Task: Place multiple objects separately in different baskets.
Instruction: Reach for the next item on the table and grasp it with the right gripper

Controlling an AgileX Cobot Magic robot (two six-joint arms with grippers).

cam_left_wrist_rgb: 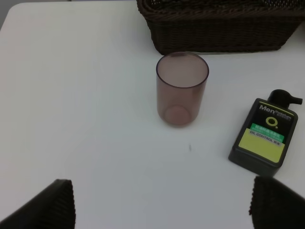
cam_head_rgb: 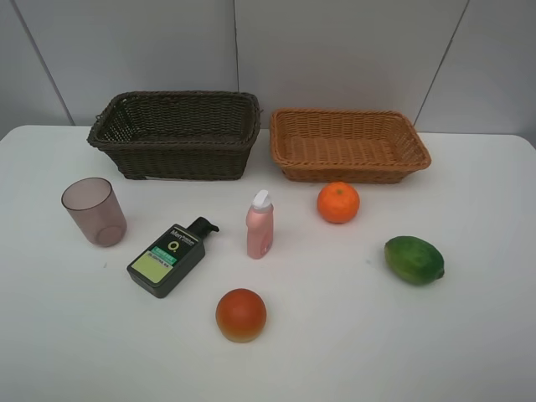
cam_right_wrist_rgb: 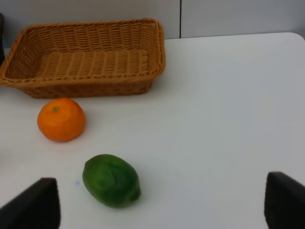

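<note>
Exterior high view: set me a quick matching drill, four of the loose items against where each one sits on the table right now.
Things:
1. mauve cup
2. green pump bottle
3. orange
4. green oval fruit

Places:
A. lying flat, between the cup and the pink bottle
B. just in front of the tan basket
C. farthest right of all the items
D. standing upright, in front of the left end of the dark basket

Pairs: 1-D, 2-A, 3-B, 4-C.
</note>
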